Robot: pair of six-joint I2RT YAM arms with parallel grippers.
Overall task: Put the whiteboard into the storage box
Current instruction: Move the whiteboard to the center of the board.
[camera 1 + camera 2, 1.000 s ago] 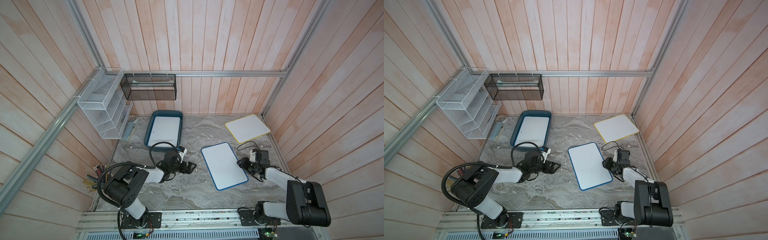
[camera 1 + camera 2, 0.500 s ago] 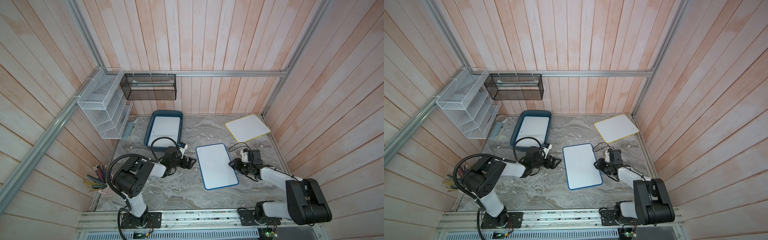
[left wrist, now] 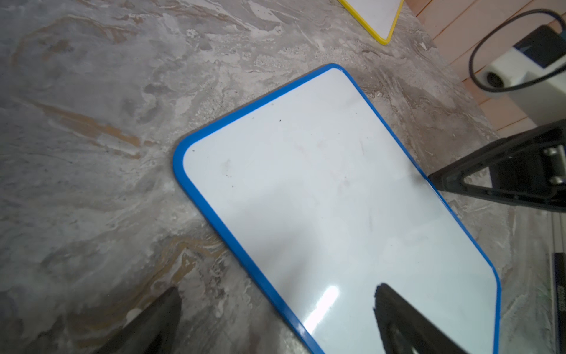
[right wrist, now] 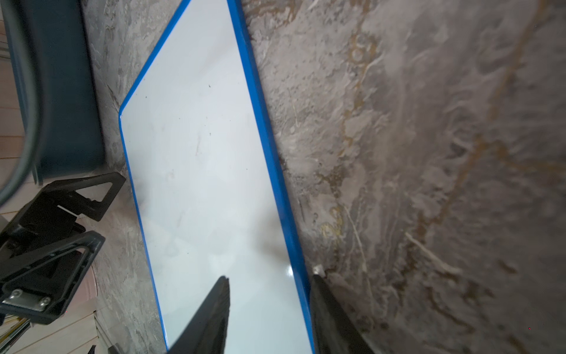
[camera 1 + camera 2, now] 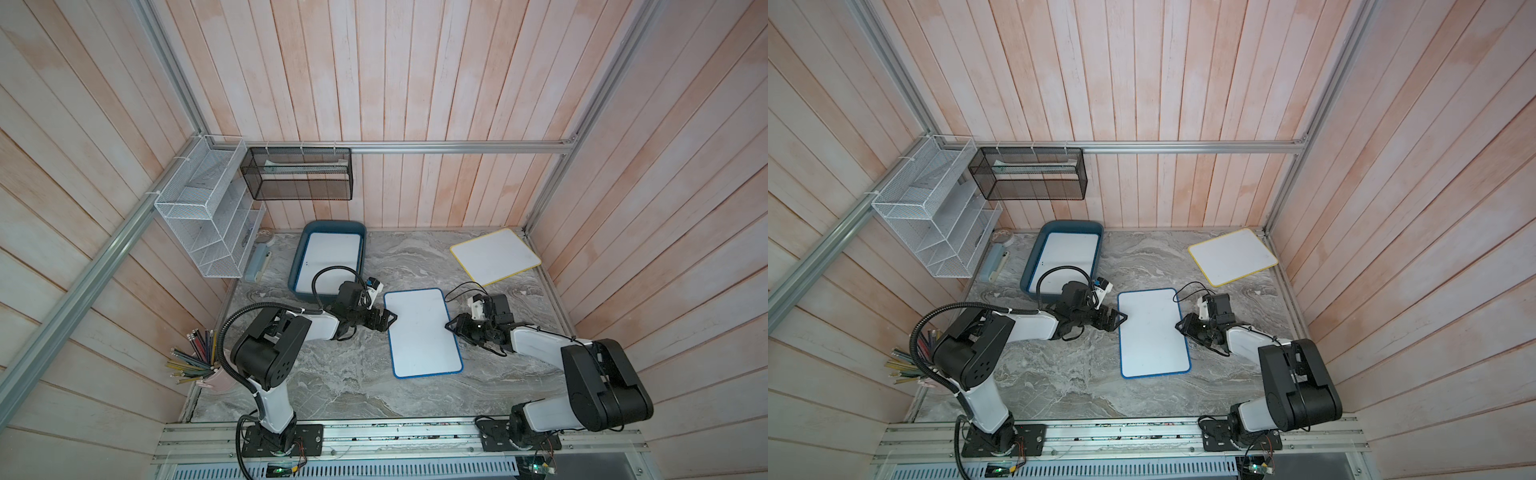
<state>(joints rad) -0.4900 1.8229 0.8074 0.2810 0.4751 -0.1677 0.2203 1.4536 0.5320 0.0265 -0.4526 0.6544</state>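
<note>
Currently storage box [image 5: 334, 225] holds 1 whiteboard [image 5: 332, 257]; blue-framed whiteboard [image 5: 422, 332] outside.

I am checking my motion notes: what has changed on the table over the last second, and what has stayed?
The right gripper, its jaws astride one long edge of the blue-framed rectangular whiteboard, pushed it toward the left gripper and straightened it; the opposite edge now lies between the left gripper's open jaws. Neither gripper closed or opened. The yellow-framed whiteboard and the dark teal plastic storage box stayed put.
</note>
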